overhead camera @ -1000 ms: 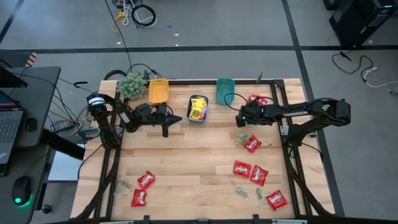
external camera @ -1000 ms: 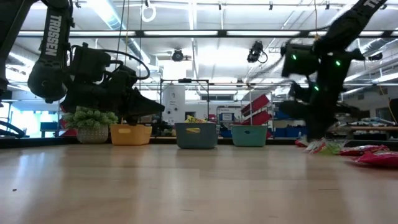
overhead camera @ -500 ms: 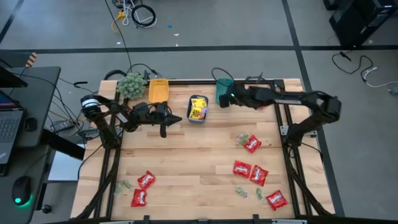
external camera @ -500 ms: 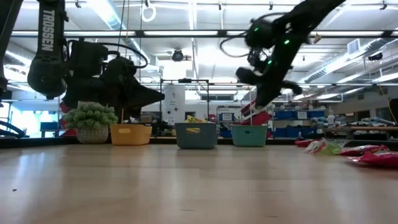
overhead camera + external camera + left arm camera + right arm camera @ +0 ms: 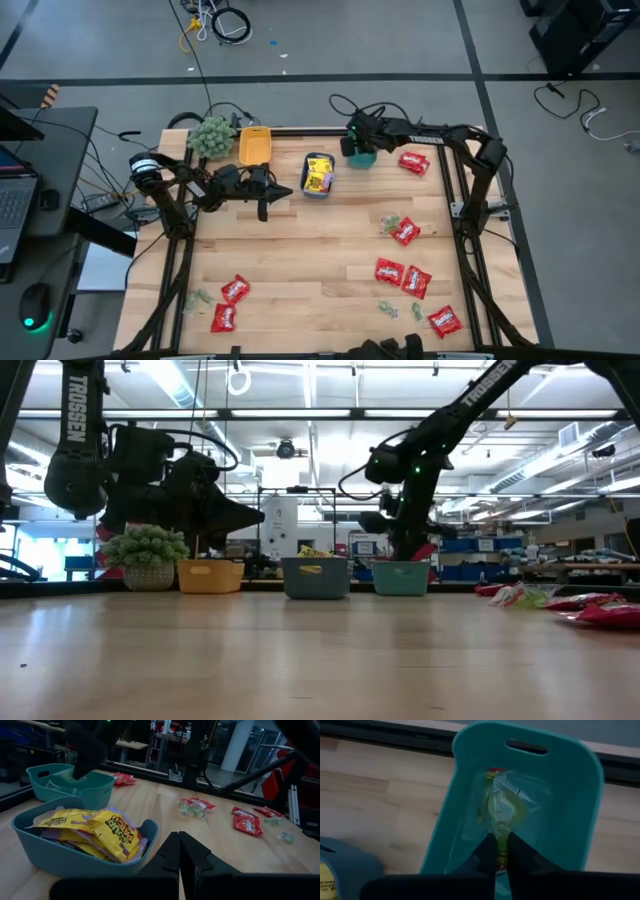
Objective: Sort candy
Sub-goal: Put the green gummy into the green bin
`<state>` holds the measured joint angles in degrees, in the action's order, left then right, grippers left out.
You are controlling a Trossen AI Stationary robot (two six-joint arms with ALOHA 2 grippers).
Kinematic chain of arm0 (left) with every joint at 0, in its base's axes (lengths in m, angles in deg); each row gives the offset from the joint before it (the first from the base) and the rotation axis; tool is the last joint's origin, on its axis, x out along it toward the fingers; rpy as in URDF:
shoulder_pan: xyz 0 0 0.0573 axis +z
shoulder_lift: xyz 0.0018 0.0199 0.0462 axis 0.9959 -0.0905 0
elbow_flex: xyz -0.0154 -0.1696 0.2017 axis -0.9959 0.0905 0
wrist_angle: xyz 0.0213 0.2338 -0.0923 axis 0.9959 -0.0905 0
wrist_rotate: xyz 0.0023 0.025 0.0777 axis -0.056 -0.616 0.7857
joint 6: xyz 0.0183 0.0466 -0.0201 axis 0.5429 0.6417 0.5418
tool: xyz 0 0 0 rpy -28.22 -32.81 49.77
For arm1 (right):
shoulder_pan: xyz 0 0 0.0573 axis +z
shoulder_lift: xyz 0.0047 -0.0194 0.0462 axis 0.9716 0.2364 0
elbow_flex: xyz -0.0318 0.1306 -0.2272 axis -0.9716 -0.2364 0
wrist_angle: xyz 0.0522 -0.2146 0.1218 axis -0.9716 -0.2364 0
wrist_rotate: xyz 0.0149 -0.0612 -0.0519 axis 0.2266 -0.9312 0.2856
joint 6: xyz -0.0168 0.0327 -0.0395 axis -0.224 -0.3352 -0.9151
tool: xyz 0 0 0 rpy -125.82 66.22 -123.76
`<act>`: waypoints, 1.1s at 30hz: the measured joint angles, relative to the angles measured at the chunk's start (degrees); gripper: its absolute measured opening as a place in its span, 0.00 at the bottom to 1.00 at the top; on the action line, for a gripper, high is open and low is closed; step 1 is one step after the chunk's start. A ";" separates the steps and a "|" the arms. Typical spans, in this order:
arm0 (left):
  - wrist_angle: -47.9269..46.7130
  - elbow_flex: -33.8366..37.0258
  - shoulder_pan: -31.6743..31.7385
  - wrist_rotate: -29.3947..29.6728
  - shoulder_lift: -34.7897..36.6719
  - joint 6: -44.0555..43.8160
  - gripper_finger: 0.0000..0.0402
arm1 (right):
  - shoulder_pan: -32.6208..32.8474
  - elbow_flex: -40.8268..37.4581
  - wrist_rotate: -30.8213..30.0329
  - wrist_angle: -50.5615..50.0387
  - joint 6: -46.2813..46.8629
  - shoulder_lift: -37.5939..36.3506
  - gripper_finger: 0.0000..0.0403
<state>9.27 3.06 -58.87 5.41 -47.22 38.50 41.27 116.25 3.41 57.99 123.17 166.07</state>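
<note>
Since the earlier frames the right arm had swung from the candy scattered at the table's right side across to the far edge, and the right gripper [image 5: 501, 851] had come to hang directly over the teal bin [image 5: 590, 795]. Its fingers stood nearly together, clamped on the tail of a pale green candy [image 5: 504, 809] in a clear wrapper. The packet hung just ahead of the fingertips, inside the bin's rim and not yet released.

Handling judgement: the packet appeared very light, soft and crinkly, with a slick film wrapper. A pinch at the wrapper edge, as shown, should hold it; a grip on the middle would risk slipping or crushing. It should drop freely once the fingers part.

Beside the right gripper, toward the left arm, the blue bin [image 5: 318, 176] held yellow candy [image 5: 102, 830]. Farther on stood the orange bin [image 5: 255, 146], then the green plant-like ball [image 5: 211, 137].

The left gripper [image 5: 179, 851] waited just short of the blue bin, fingers together, holding nothing.

Unsorted stock remained: one red candy [image 5: 413, 162] lay just beyond the teal bin on the side away from the left arm. More red and pale green packets lay well behind the right gripper, toward the table's near edge.
</note>
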 joint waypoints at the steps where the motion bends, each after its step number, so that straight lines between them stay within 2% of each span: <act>1: -0.12 0.00 0.00 0.00 0.00 0.00 0.00 | -0.11 0.17 0.03 0.04 -0.08 0.19 0.09; 10: -0.39 0.00 0.00 0.01 0.00 0.00 0.00 | -0.82 0.25 -0.93 -1.65 -4.78 -3.14 0.30; 14: -0.39 0.00 0.00 0.02 0.00 -0.06 0.00 | 0.08 0.25 -0.99 -5.11 -8.56 -7.00 0.34; 17: -0.76 0.00 0.00 0.02 0.01 -0.07 0.00 | 3.78 0.25 -1.78 -13.59 -12.43 -10.70 0.31; 22: -1.07 0.00 0.00 -0.50 0.01 1.53 0.00 | 14.47 -1.35 -1.86 -26.20 -13.00 -15.96 0.16; 28: -1.14 0.00 0.00 -0.60 0.00 1.60 0.00 | 28.05 -9.51 2.89 -26.59 -11.42 -21.44 0.01; 30: -1.14 0.00 0.00 -0.73 0.01 1.64 0.00 | 32.11 -12.60 2.49 -25.66 -11.19 -22.77 0.01; 33: -1.14 0.00 0.00 -1.28 0.00 1.70 0.00 | 36.24 -17.11 2.31 -23.67 -10.93 -24.01 0.05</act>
<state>8.13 3.06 -58.87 4.12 -47.22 40.20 77.51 99.14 5.72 34.32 112.24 142.06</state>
